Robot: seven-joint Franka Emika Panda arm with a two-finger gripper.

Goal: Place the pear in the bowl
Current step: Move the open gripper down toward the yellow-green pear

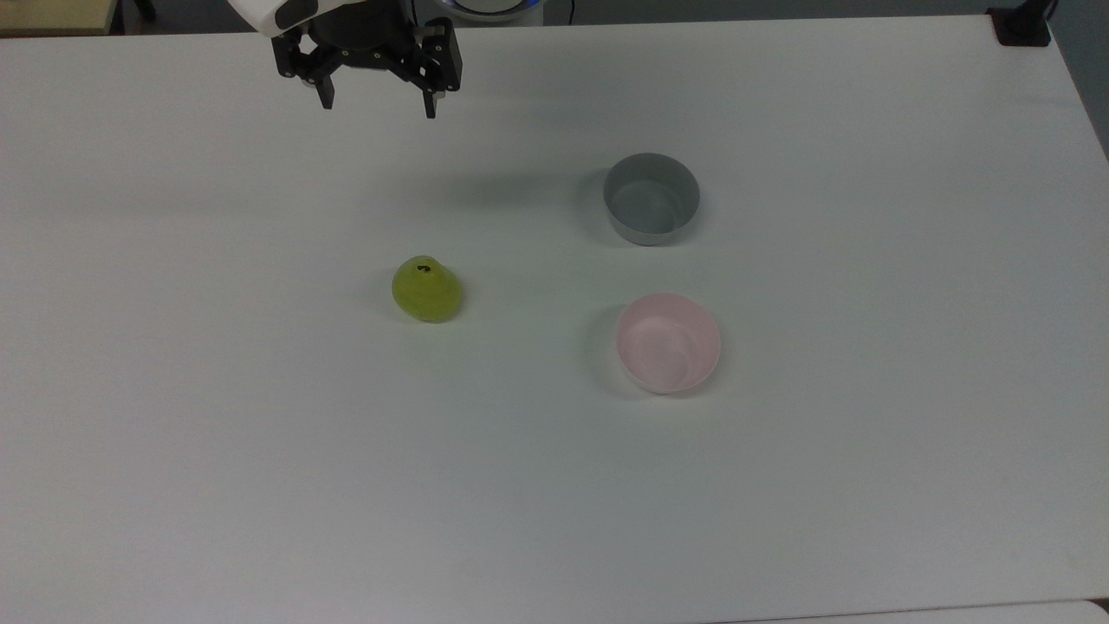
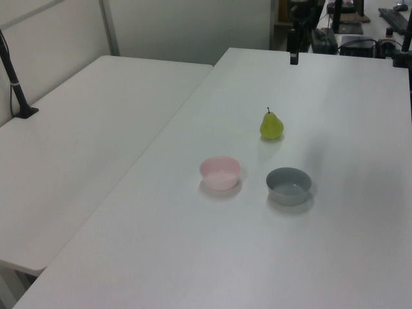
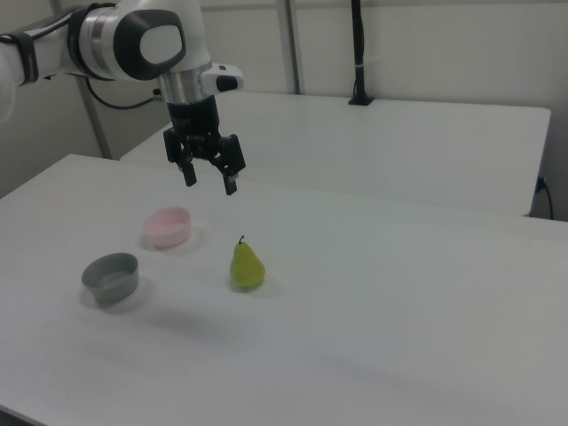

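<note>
Approach step judged in hand, nothing grasped. Gripper (image 3: pixel 209 176) held high above tabletop (image 1: pixel 260 451), fingers spread, empty. Pear (image 1: pixel 425 289) seen upright (stem up), well apart from pink bowl (image 1: pixel 668 343); grey bowl (image 1: pixel 651 198) near it. Next: descent over pear required, then closure.

top view: overhead, close | left view, right view: oblique, farther, opposite sides | shared: table (image 1: pixel 260 477)
</note>
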